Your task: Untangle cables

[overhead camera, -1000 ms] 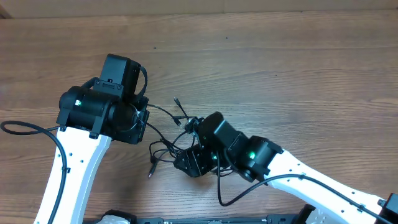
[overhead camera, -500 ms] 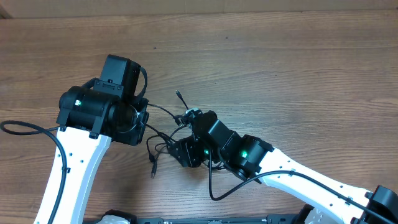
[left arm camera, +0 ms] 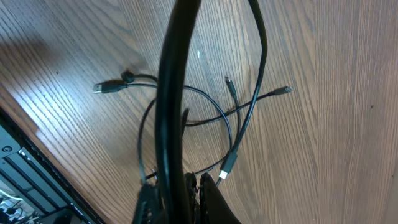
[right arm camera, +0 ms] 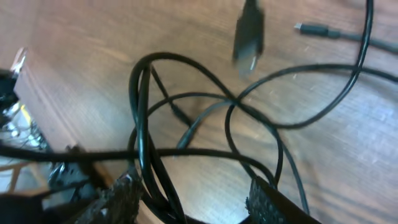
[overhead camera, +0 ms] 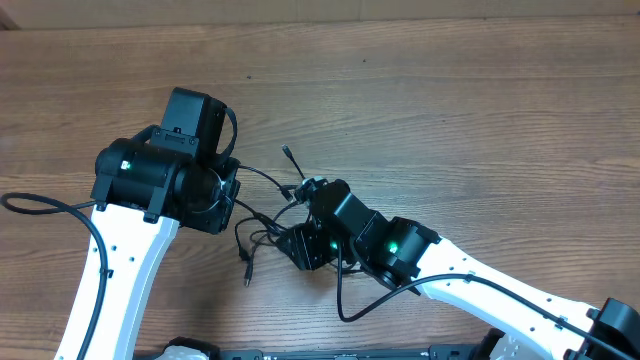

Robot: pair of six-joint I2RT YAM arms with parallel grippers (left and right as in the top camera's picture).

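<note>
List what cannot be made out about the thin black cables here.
- Overhead: the right arm's black wrist covers the middle of the thin black cables.
- Left wrist: a thick blurred black cord crosses the tangle; whether it is gripped is unclear.
- Right wrist: the black plug is blurred; type unreadable.

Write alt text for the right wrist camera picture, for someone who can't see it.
Thin black cables loop and cross in a tangle above a wooden table, seen close up. The right gripper at the bottom edge is open, with several strands running between its fingers; a blurred plug shows near the top.
</note>
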